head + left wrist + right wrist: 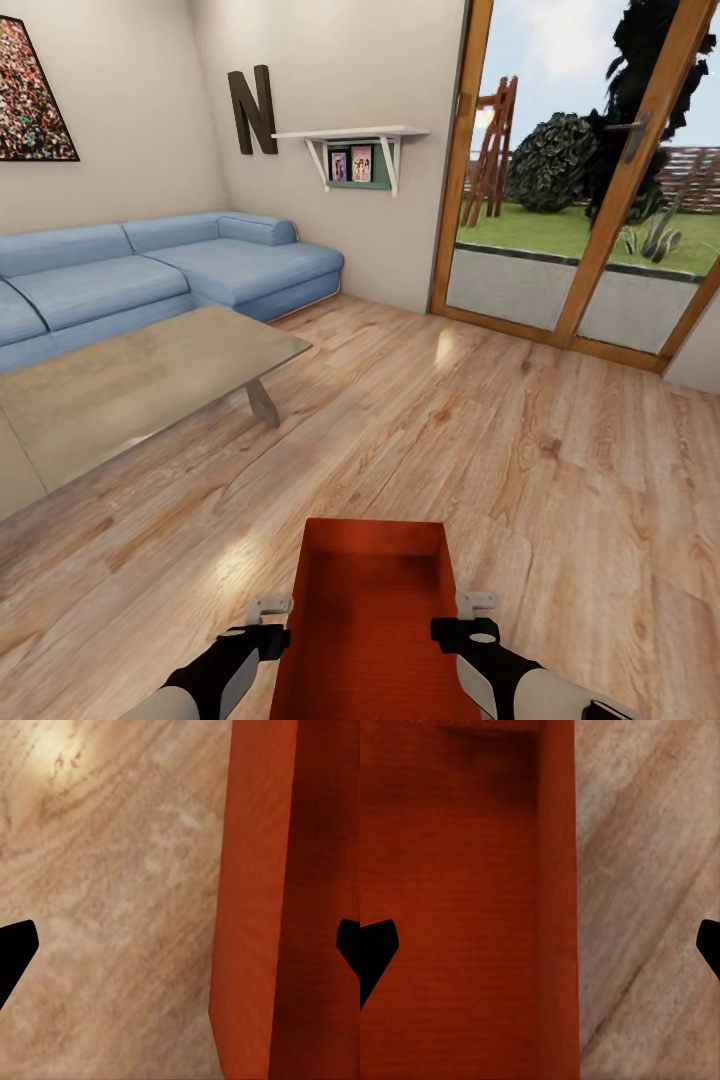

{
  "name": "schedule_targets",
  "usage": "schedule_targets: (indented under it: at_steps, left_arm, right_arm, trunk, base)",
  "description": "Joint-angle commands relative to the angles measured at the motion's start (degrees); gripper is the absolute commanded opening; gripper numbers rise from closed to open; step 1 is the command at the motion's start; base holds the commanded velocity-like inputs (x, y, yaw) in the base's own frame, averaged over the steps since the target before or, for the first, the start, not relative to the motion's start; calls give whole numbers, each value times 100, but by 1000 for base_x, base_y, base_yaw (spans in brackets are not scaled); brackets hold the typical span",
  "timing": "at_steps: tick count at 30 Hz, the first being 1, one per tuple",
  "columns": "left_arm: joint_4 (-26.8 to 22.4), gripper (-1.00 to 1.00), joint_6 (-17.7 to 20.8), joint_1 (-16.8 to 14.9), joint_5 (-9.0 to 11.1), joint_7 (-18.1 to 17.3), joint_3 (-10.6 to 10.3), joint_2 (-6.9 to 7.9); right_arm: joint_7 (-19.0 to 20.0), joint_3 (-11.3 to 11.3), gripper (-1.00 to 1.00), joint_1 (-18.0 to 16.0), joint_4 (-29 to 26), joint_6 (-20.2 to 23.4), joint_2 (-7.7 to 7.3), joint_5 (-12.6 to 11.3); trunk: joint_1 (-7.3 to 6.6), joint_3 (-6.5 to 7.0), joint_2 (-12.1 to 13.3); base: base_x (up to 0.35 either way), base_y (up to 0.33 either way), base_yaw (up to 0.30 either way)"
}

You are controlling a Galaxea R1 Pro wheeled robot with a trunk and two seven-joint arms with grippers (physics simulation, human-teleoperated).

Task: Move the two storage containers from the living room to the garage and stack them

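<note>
red-orange storage container (365, 610) at bottom centre on the wood-plank floor (520, 450), left gripper (268, 622) and right gripper (478, 618) straddling its side walls, fingers spread, released, blue sofa (150, 270) upper left

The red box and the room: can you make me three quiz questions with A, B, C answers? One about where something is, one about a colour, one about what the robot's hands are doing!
1. Where is the storage container?
A. On the low table
B. On the wood floor between the two grippers
C. On the sofa

2. What colour is the sofa?
A. Blue
B. Green
C. Grey

3. How are the left gripper and right gripper?
A. Both open, one astride each side wall
B. Both shut on the rim
C. Lifting the bin overhead

Answers: 1 B, it sits on the planks between the arms. 2 A, the cushions are blue. 3 A, each wrist view shows a wall between spread fingertips.
</note>
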Motion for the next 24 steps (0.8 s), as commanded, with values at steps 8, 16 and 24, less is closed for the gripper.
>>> schedule_targets:
  at_steps: [8, 16, 24]
  left_arm:
    - [-10, 100, 22, 0, 56, 28, -40, -10]
    - [-10, 100, 1, 0, 51, 28, -42, -5]
    - [-4, 100, -9, 0, 48, 28, -42, -4]
  right_arm:
    - [-65, 24, 100, -2, 4, -6, 0, -82]
    - [-65, 22, 100, -2, 4, -8, 5, -83]
    - [-40, 26, 100, -2, 4, -14, 5, -83]
  trunk:
    - [-1, -5, -2]
    - [-1, -5, -2]
    - [-1, -5, -2]
  base:
    - [0, 0, -77]
    - [0, 0, -9]
    - [0, 0, -2]
